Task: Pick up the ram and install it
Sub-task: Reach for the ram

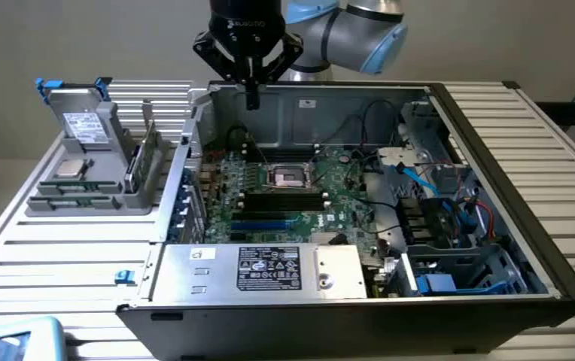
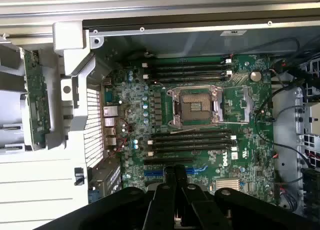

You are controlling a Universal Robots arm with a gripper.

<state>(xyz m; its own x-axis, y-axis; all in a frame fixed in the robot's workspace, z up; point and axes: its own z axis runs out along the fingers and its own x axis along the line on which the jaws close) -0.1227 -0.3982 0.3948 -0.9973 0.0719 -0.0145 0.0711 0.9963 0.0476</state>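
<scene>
Ram stands on edge in the grey holder at the exterior view's left, not yet picked up — gripper hangs over the open case, fingers pressed together on nothing — memory slots bare, installation entirely outstanding.

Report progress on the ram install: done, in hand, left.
Done: nothing that shows. The ram stands in the grey holder beside the open case, untouched. In hand: nothing; the gripper is shut and empty, hovering above the motherboard. Left: pickup and seating, neither yet done; the black memory slots are empty.
</scene>
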